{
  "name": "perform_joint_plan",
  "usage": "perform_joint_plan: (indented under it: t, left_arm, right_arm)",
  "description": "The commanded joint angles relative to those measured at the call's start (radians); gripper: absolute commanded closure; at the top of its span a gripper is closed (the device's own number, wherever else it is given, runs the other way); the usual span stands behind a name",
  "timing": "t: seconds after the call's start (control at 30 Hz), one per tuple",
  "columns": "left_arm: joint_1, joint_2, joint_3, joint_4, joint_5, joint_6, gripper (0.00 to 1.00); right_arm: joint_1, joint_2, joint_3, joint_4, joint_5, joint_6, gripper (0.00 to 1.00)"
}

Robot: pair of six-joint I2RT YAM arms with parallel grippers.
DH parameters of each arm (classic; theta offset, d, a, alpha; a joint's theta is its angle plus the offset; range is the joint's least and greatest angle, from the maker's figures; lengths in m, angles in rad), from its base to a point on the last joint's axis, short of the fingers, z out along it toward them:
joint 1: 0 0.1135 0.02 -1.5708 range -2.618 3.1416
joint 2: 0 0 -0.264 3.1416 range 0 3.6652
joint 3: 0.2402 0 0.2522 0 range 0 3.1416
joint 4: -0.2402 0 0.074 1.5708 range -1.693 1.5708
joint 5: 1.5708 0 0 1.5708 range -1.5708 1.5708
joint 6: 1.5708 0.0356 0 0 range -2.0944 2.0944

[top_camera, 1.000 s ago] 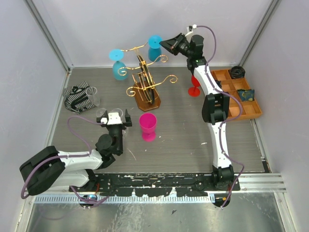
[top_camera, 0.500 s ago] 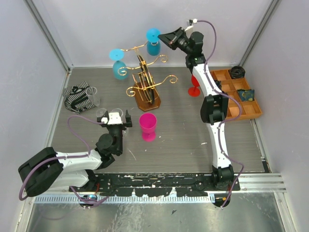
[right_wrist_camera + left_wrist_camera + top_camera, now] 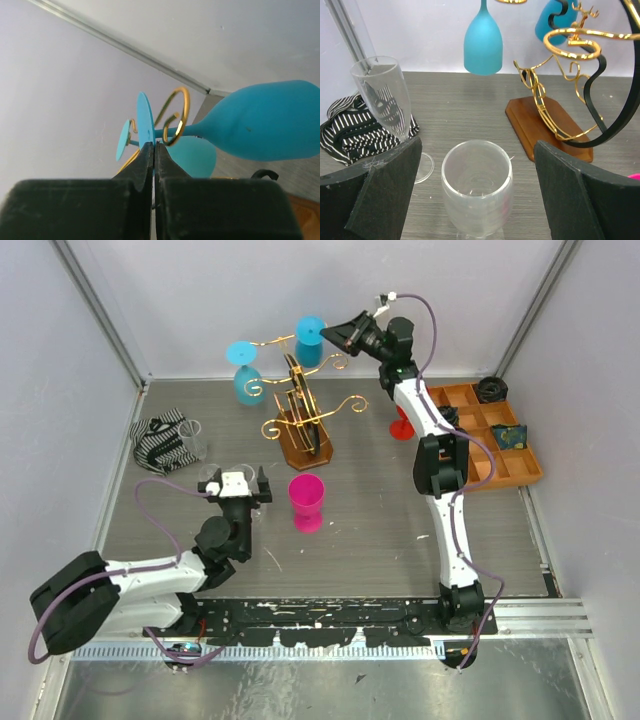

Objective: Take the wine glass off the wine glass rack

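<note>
The wine glass rack [image 3: 303,416] of gold wire stands on its brown base at the back middle. My right gripper [image 3: 338,335] is shut on the round foot [image 3: 145,122] of a blue wine glass [image 3: 309,340], held upside down beside the rack's upper right scroll [image 3: 178,117]; the glass's stem runs through that gold loop. A second blue wine glass [image 3: 245,376] hangs upside down on the rack's left arm. My left gripper [image 3: 236,483] is open, high over the table, with a clear glass [image 3: 476,187] standing below its fingers [image 3: 390,192].
A pink cup [image 3: 307,501] stands in front of the rack. A red glass [image 3: 402,425] and an orange compartment tray [image 3: 493,462] are at the right. A clear flute [image 3: 385,100] and a striped cloth [image 3: 160,441] lie at the left.
My right gripper has moved left with the blue glass, carrying it along the rack's upper arm. The left arm has hardly moved.
</note>
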Motion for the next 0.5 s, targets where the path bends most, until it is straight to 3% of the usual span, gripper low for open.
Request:
perform_joint_plan:
  t: [0.0,0.2,0.47]
  left_arm:
    - [-0.004,-0.076,0.041,-0.038,-0.006,-0.019,0.01]
    - [-0.004,-0.146,0.053,-0.121,0.001,-0.036,0.01]
    - [-0.004,-0.225,0.076,-0.232,0.023,-0.078,0.01]
  right_arm:
    - [0.007,-0.146,-0.045,0.080,-0.103,-0.008,1.00]
    - [0.005,-0.289,-0.209,0.076,-0.142,-0.071,1.00]
    - [-0.034,-0.428,-0.262,-0.119,-0.122,-0.248,1.00]
